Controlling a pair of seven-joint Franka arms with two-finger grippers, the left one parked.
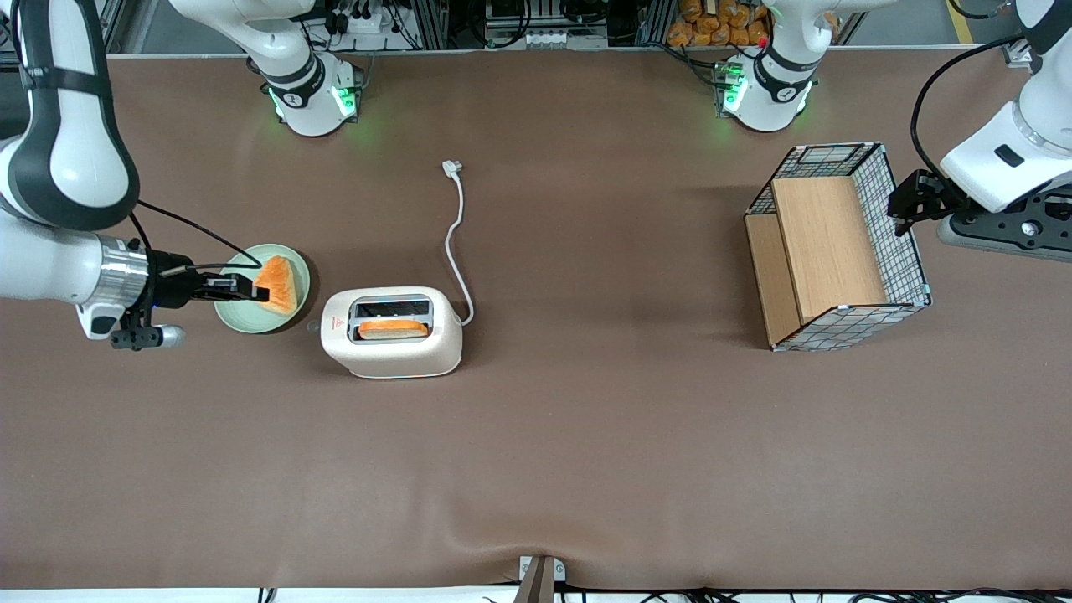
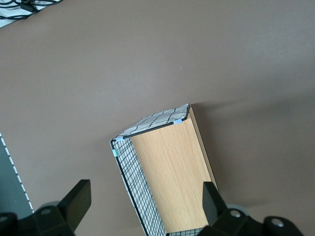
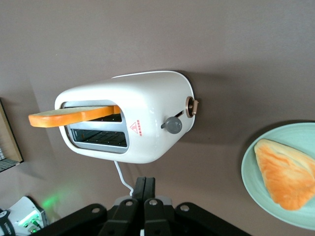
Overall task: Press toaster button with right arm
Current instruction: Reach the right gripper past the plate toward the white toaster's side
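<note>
We see the cream-white, rounded toaster [image 1: 392, 333] with 2 slots, 1 bread slice [image 1: 393, 328] and a grey round toaster button [image 3: 173, 125] on its narrow end, beside the green plate [image 1: 243, 316], near which the gripper [image 1: 258, 293] hangs, fingers clenched together.

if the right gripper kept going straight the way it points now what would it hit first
Probably the toaster: the gripper, jaws shut, hovers near the green plate, pointing toward the toaster. Height is unclear.
</note>
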